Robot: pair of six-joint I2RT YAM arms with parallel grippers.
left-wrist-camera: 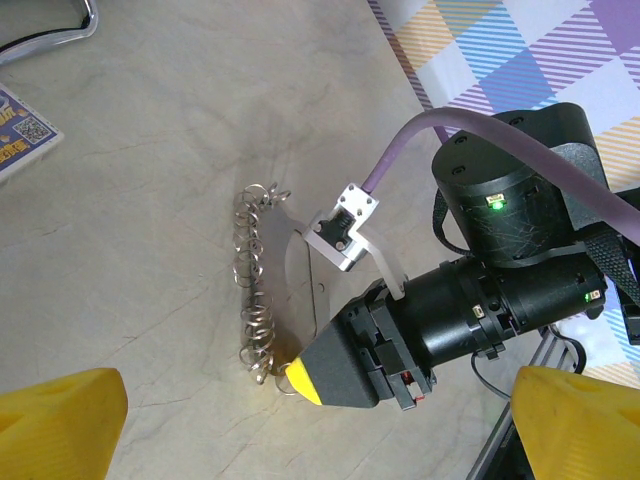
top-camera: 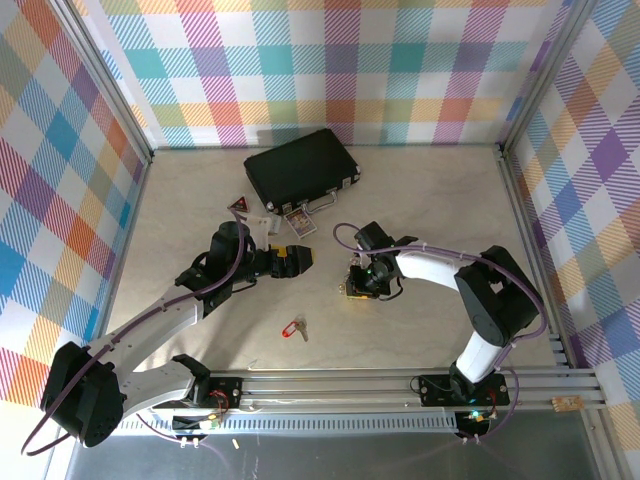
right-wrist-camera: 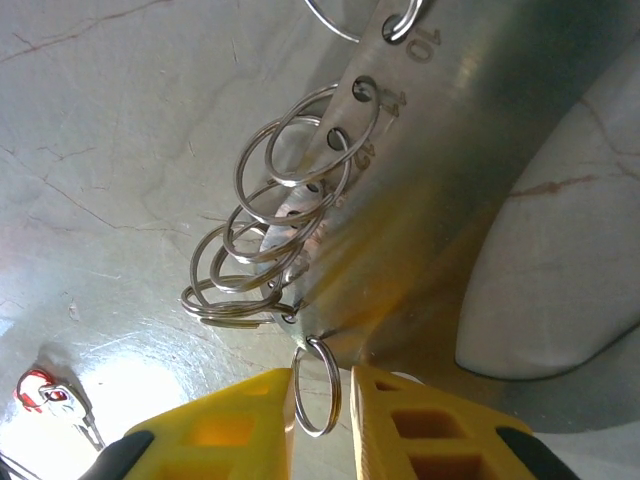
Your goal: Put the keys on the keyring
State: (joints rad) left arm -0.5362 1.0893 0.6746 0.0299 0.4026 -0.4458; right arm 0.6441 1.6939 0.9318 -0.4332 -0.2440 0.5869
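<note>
Just before the black case [top-camera: 302, 167], my left gripper [top-camera: 300, 258] hovered, jaws wide apart. The keys [top-camera: 298, 327] lay farther out from the case. Rightward, my right gripper [right-wrist-camera: 320, 385] straddled a loop of the keyring [right-wrist-camera: 450, 170], jaws narrow; whether clamped, I couldn't tell.

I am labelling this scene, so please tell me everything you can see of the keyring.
The keyring is a flat, shiny silver metal plate with a row of numbered holes along one edge, carrying thin wire rings. It lies on the pale table. The yellow fingers of the right gripper stand close on either side of the end ring; whether they pinch it is unclear.
</note>
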